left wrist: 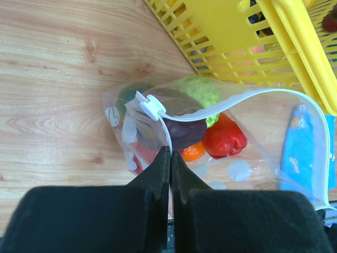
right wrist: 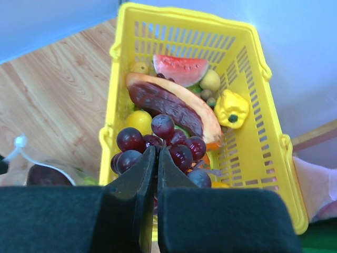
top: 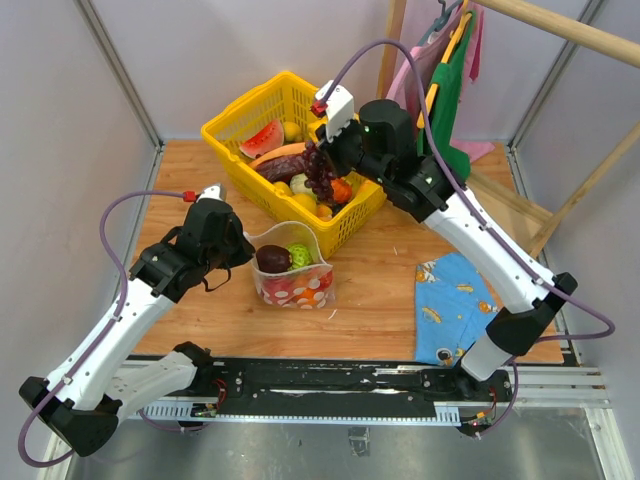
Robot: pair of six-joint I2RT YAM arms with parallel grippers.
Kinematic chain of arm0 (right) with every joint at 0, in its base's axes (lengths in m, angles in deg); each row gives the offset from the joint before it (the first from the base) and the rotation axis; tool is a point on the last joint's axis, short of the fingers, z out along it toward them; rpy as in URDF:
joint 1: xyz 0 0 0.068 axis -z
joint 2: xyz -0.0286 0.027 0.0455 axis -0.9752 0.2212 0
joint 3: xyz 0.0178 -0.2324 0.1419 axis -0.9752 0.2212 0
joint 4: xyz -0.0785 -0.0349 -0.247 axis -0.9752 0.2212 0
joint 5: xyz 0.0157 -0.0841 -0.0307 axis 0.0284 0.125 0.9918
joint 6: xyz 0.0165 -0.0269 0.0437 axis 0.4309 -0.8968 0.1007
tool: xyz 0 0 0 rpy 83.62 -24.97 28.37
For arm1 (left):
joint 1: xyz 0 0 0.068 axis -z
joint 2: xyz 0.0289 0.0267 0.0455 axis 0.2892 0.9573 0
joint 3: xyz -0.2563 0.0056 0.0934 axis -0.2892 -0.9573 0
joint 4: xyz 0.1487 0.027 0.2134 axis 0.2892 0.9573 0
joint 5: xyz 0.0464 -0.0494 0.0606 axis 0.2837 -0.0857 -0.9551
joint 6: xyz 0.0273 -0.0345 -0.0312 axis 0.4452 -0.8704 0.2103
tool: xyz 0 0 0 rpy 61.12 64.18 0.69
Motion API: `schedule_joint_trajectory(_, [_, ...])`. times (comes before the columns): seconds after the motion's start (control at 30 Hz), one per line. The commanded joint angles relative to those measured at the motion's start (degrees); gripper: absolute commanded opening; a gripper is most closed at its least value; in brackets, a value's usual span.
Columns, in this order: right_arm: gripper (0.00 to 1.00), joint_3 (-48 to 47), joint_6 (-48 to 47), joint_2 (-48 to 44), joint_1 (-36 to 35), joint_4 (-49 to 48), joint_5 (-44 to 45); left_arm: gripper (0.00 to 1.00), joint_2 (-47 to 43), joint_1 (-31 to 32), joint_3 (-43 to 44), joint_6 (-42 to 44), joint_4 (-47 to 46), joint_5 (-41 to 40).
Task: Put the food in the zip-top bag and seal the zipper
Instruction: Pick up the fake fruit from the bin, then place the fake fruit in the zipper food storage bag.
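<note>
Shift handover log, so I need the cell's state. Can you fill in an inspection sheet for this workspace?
Surface: wooden table, partly covered.
Job's things: bag standing open with food inside; zipper unsealed; more food in the yellow basket.
Clutter: blue cloth lying right of the bag.
Grippers: left gripper shut on the bag's rim; right gripper shut on grapes over the basket.
Cables: purple cable along each arm, no snag seen.
Surroundings: clothes on a wooden rack on the table's back right; pale walls.
</note>
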Motion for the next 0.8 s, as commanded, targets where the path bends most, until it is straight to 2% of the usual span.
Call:
schedule_joint_trajectory(0.0, [0.01, -0.4, -3.44, -4.13, -3.92, -4.14, -1.94, 0.0, -0.28, -0.35, -0.62, -0.54, -1.45, 0.51])
schedule_joint_trajectory(0.43, [0.01, 1.36, -3.45, -7.96, -12.2, -5.33, -3.74, 0.0, -0.86, -0.34, -0.92, -1.02, -1.57, 0.6])
schedule_joint_trajectory(0.77, [0.01, 10.4, 0.13, -9.43, -15.89, -2.29, -4.29, 0.0, -1.69, -0.35, -1.15, -1.37, -1.25, 0.51])
